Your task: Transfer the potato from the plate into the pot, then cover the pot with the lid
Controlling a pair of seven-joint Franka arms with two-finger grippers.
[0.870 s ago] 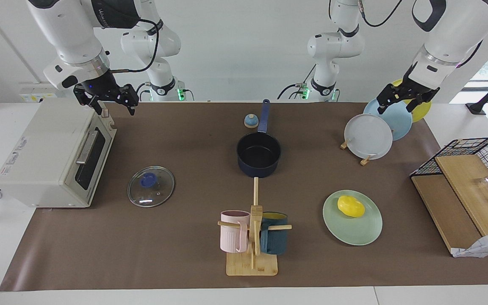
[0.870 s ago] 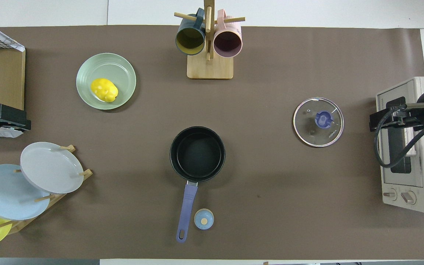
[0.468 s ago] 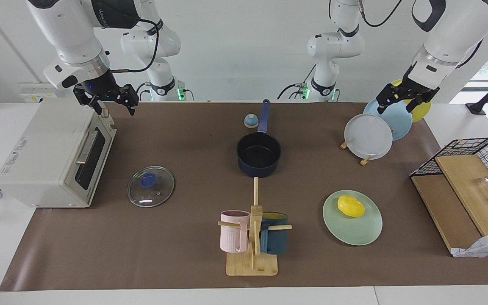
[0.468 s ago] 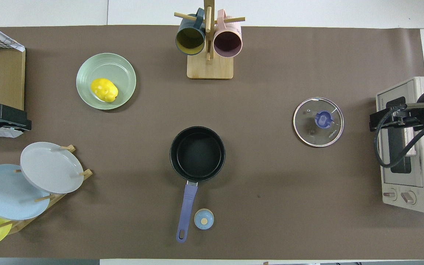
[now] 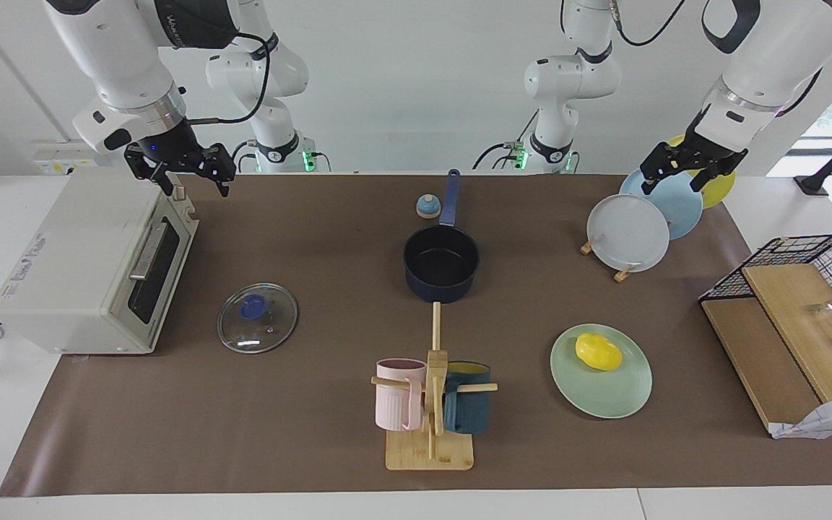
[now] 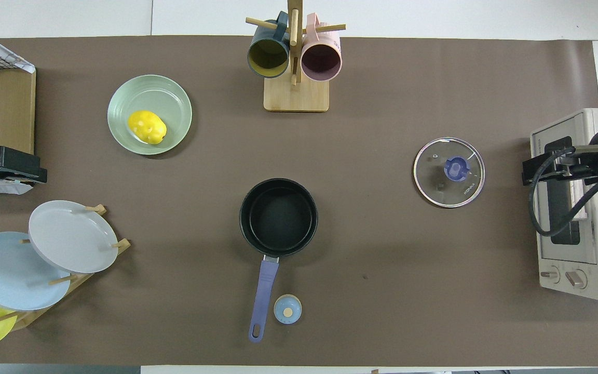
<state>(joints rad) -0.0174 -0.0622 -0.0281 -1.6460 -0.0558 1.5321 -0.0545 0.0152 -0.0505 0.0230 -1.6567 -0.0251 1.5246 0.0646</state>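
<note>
The yellow potato (image 5: pixel 599 351) (image 6: pixel 147 127) lies on the mint-green plate (image 5: pixel 604 397) (image 6: pixel 172 98) toward the left arm's end, farther from the robots than the pot. The navy pot (image 5: pixel 441 263) (image 6: pixel 278 217) stands empty mid-table, its handle pointing to the robots. The glass lid (image 5: pixel 257 318) (image 6: pixel 449 172) lies flat on the mat toward the right arm's end. My left gripper (image 5: pixel 678 180) (image 6: pixel 5 166) is open and empty, raised over the plate rack's end. My right gripper (image 5: pixel 198 186) (image 6: pixel 548 169) is open and empty, raised over the toaster oven's front.
A toaster oven (image 5: pixel 91 260) (image 6: pixel 574 208) stands at the right arm's end. A rack of grey, light blue and yellow plates (image 5: pixel 629 232) (image 6: pixel 73 236) and a wire basket (image 5: pixel 799 303) stand at the left arm's end. A mug tree (image 5: pixel 430 397) (image 6: pixel 295 57) stands farthest out; a small bell (image 5: pixel 427 206) (image 6: pixel 287 309) sits beside the pot handle.
The left gripper is where it was. The right gripper and all objects are where they were.
</note>
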